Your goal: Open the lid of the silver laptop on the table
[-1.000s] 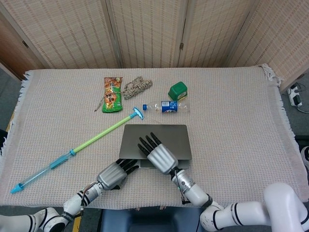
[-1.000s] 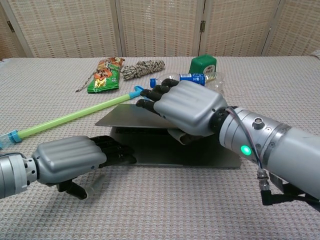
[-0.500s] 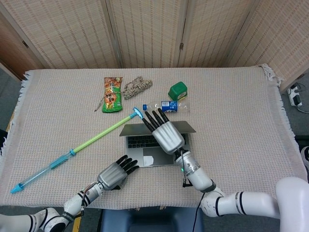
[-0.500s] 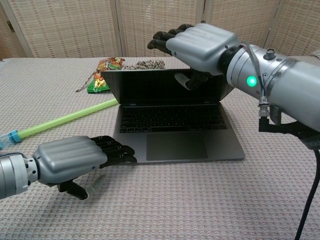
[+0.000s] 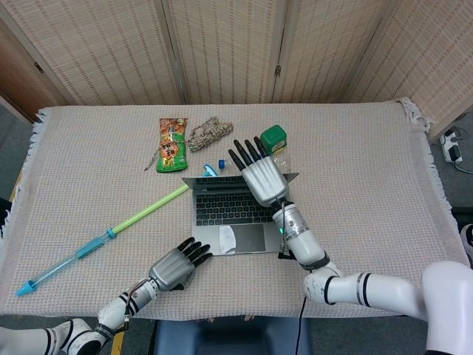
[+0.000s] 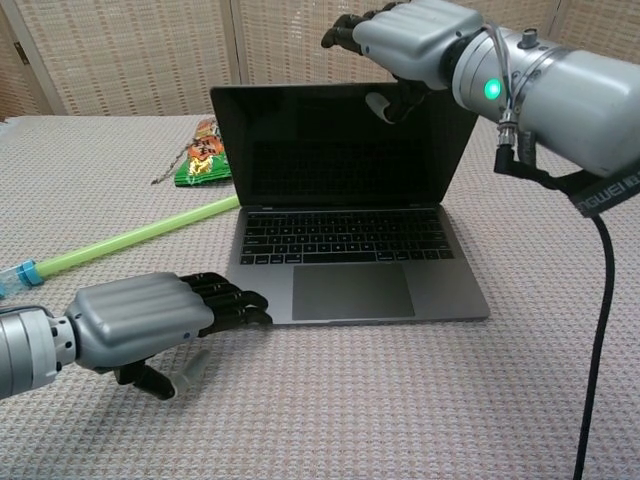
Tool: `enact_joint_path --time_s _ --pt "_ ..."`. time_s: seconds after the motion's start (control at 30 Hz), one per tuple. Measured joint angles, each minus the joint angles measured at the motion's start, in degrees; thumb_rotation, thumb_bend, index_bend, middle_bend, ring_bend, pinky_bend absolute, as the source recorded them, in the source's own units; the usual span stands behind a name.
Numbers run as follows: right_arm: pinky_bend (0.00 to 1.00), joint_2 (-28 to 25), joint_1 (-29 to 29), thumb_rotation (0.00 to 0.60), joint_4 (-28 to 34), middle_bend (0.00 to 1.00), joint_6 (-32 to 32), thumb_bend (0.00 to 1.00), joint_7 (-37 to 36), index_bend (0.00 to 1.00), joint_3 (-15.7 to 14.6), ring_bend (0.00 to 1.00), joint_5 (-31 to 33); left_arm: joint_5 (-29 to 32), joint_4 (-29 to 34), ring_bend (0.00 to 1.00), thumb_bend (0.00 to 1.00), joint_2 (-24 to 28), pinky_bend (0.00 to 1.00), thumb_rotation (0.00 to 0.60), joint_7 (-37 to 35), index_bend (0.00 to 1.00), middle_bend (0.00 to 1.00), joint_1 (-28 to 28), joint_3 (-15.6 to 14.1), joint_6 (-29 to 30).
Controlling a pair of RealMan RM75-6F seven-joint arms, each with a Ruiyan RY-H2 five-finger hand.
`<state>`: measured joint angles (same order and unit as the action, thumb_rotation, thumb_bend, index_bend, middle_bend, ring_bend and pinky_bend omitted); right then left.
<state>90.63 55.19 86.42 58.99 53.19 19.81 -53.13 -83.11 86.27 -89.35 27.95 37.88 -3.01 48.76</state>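
The silver laptop stands open near the table's front middle, its dark screen about upright and its keyboard showing. My right hand holds the lid's top edge, fingers stretched over the top and the thumb down in front of the screen. My left hand lies on the cloth by the base's front left corner. Its dark fingertips touch that corner and it holds nothing.
A long green and blue stick lies diagonally left of the laptop. Behind the lid are a green snack packet, a coil of rope, a green jar and a mostly hidden bottle.
The right hand has swung the lid from nearly flat up to about upright, rising and moving away with it. The left hand has stayed at the base's front left corner.
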Motion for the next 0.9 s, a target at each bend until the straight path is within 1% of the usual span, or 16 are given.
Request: enact_joint_path --time_s 0.4,0.8,0.9 --pt "0.00 0.6 6.1 0.600 -10.0 0.00 -4.5 0.60 -2.4 0.00 2.9 0.00 7.3 1.6 0.5 0.00 0.79 0.0 0.00 0.405 0.8 0.05 0.08 0.6 0.1 -0.5" --pt "0.00 2.8 11.6 0.600 -19.7 0.00 -7.0 0.60 -1.9 0.00 3.8 0.00 15.0 2.5 1.5 0.00 0.79 0.6 0.00 0.406 1.5 0.05 0.08 1.0 0.0 -0.4" --pt "0.00 3.2 12.6 0.600 -21.0 0.00 -7.4 0.60 -1.9 0.00 3.8 0.00 16.8 2.6 1.8 0.00 0.79 0.7 0.00 0.406 1.4 0.05 0.08 1.0 0.0 -0.3"
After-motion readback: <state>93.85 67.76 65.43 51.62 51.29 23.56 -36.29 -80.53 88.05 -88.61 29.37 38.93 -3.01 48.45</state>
